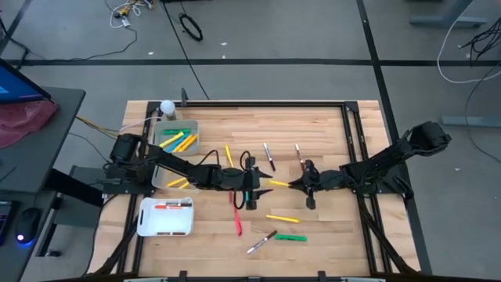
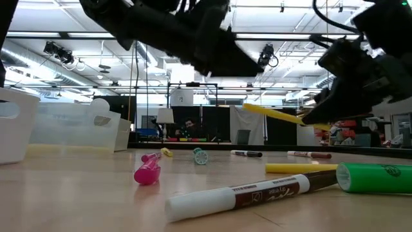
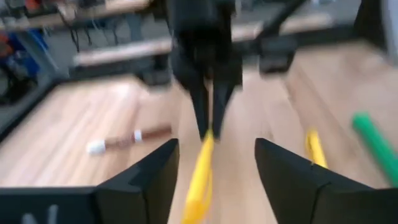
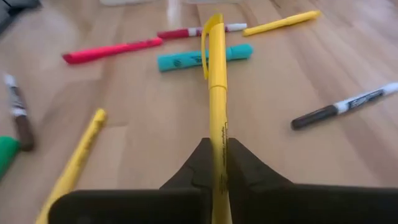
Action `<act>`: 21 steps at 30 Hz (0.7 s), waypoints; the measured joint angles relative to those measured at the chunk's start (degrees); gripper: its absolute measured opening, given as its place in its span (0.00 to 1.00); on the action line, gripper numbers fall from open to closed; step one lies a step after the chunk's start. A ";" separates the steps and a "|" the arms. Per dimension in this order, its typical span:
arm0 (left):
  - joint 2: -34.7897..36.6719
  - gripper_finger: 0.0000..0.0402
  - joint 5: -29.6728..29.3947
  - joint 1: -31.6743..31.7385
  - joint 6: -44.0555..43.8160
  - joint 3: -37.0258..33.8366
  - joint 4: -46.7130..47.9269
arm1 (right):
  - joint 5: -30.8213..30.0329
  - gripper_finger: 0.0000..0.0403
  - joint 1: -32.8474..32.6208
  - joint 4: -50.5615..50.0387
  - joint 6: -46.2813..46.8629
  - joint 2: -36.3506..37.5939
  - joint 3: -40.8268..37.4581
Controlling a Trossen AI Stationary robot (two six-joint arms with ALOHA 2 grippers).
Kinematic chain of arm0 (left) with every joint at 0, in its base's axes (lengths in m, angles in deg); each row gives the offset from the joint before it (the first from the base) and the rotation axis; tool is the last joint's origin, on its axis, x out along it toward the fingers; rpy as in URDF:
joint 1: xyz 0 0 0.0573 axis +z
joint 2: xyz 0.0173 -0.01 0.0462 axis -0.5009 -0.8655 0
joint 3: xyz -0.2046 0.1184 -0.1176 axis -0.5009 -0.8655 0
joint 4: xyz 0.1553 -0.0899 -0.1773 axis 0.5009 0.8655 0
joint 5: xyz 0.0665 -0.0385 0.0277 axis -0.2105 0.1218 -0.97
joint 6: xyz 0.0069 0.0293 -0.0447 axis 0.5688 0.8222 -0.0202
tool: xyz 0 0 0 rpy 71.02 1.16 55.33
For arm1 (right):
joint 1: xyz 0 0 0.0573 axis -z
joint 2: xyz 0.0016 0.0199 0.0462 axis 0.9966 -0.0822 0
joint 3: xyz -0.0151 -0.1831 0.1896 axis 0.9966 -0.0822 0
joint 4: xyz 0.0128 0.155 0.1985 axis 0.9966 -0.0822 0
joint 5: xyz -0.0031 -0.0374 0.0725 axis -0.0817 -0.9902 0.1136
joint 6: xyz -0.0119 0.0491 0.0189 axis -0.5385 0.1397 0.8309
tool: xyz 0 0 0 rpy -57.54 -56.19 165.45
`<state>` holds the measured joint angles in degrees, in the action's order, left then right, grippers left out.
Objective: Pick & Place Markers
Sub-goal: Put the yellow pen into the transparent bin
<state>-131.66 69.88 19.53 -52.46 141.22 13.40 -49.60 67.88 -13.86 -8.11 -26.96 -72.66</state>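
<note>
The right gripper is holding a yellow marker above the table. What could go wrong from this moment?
1. The right gripper is shut on only one end of the yellow marker; most of its length sticks out, so it may tilt or slip.
2. The left gripper, open, sits close in front of that marker's free end, so the two arms might bump.
3. If dropped, it could land among the red marker and teal marker below.

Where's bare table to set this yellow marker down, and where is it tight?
Bare wood lies along the far edge beyond the two dark-ended markers, and at the near right beyond the green marker. The middle is crowded: both arms meet there, the right gripper holding the yellow marker, with loose markers below.
</note>
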 joint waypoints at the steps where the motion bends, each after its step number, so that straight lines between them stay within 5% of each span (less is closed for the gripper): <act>1: 0.00 0.57 -0.12 0.01 -0.22 -0.02 2.02 | -0.42 0.03 0.00 -2.28 -0.87 0.00 1.32; 10: 0.00 0.75 -1.91 0.21 -0.83 -0.03 8.27 | -1.07 0.03 0.00 -9.46 -5.54 0.06 7.41; 21: -0.02 0.50 -0.91 0.73 -0.90 -0.03 8.85 | -1.12 0.03 0.00 -9.75 -5.58 0.06 7.38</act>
<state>-131.69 68.97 20.26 -53.36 141.19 22.25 -50.72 67.88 -23.60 -13.69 -26.89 -65.27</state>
